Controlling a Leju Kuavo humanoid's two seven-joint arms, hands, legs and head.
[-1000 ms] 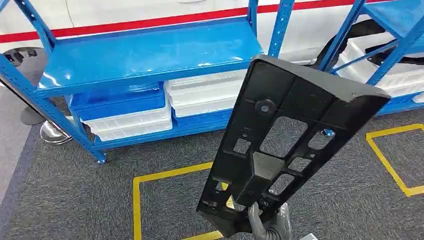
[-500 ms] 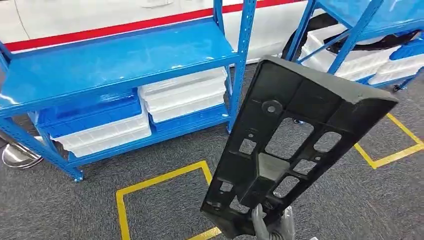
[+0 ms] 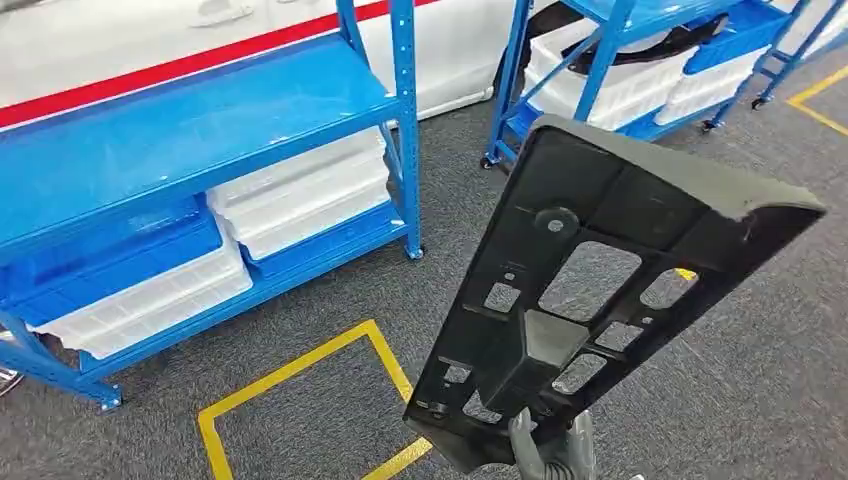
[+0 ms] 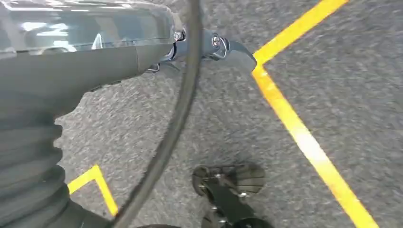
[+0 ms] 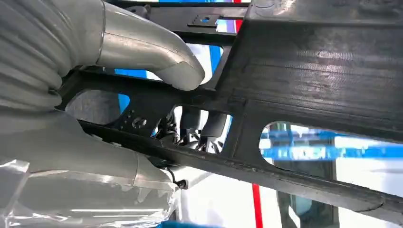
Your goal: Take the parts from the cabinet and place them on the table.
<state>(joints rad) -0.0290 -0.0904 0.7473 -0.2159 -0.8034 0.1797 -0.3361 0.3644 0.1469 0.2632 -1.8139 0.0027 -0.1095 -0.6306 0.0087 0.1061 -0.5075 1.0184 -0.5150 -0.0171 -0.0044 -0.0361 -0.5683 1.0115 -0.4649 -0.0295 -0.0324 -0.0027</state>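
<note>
Right hand grips the bottom end of the black plastic part, thumb pressed on one face and darker fingers curled behind through its cutouts. From the hand the part rises, tilted, in front of the blue shelving rack with its white bins, above grey carpet marked with yellow tape. Left hand hangs over the carpet, open and empty.

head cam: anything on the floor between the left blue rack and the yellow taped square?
Nothing. In the head view only bare grey carpet lies between the blue rack and the yellow taped square. The black part in the right hand rises tilted to the side.
</note>
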